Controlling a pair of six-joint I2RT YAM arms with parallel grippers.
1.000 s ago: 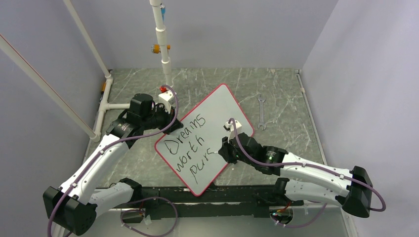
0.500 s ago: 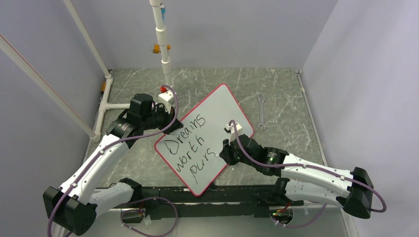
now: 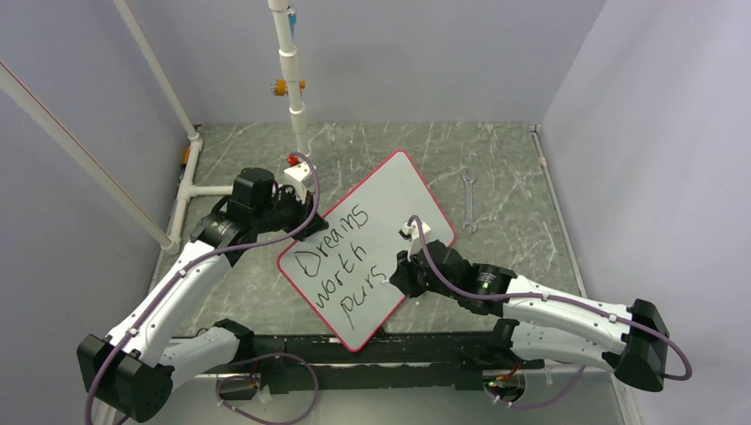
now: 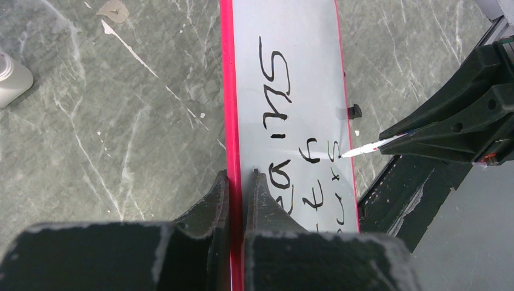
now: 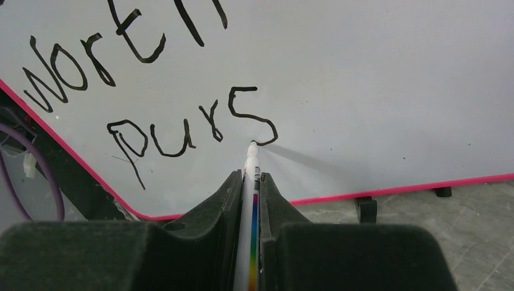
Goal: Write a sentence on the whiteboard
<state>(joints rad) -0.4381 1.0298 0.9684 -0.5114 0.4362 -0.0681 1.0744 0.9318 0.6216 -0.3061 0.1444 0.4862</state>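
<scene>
The whiteboard (image 3: 403, 190) lies tilted diagonally on the table, white with a thin red rim (image 4: 230, 121). The sentence (image 3: 344, 264) reads "Dreams worth purs" in black, on three lines. My left gripper (image 3: 309, 212) is at the board's upper left edge, shut on the rim (image 4: 240, 177). My right gripper (image 3: 396, 276) hovers over the board's lower right part, shut (image 5: 251, 176) on a white marker (image 5: 251, 162) with a rainbow stripe. The marker's tip touches the board at the tail of the last "s" (image 5: 251, 115).
A silver wrench (image 3: 468, 199) lies on the marbled table right of the board. A white pipe frame (image 3: 292, 88) stands at the back and left. A black rail (image 3: 416, 350) runs along the near edge. A white cap-like object (image 4: 9, 76) sits left of the board.
The right gripper with the marker has crept slightly left and nearer while finishing the "s". The left gripper and the board have not moved.
</scene>
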